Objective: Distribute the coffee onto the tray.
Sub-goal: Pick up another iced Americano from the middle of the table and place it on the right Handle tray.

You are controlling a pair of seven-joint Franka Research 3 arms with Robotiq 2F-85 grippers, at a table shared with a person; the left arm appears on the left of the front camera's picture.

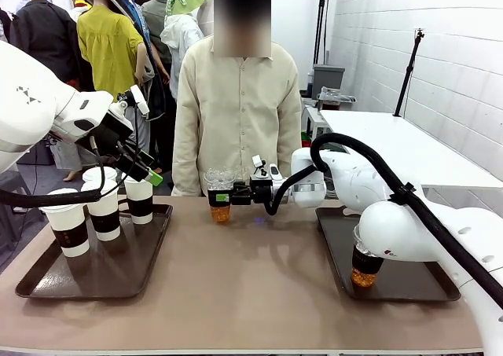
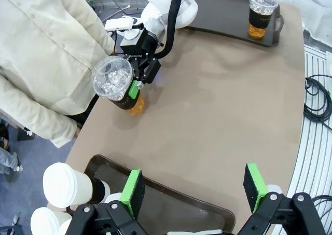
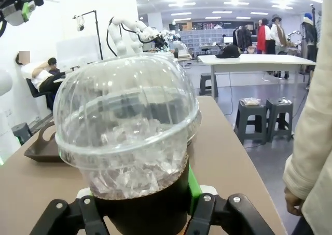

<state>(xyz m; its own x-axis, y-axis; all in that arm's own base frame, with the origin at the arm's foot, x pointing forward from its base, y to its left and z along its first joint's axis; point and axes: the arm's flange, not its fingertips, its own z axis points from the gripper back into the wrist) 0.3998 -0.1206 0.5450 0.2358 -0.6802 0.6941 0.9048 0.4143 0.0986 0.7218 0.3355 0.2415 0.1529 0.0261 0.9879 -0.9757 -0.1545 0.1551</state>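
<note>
One dome-lidded iced coffee (image 1: 220,197) stands at the table's far edge by the person, the right gripper (image 1: 225,197) clenched on its dark sleeve. It looks sloshy, thin-walled and easily crushed, so the sleeve is the sensible hold. A second iced coffee (image 1: 365,266) sits on the right tray (image 1: 409,289). The left gripper (image 2: 194,191) hangs released above the left tray (image 1: 47,281) of paper cups (image 1: 104,207).

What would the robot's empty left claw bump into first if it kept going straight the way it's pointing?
Probably the bare table beside the left tray: the left gripper, open, points down with that tray's edge and the bare table between its fingers. Depth is hard to judge.
</note>
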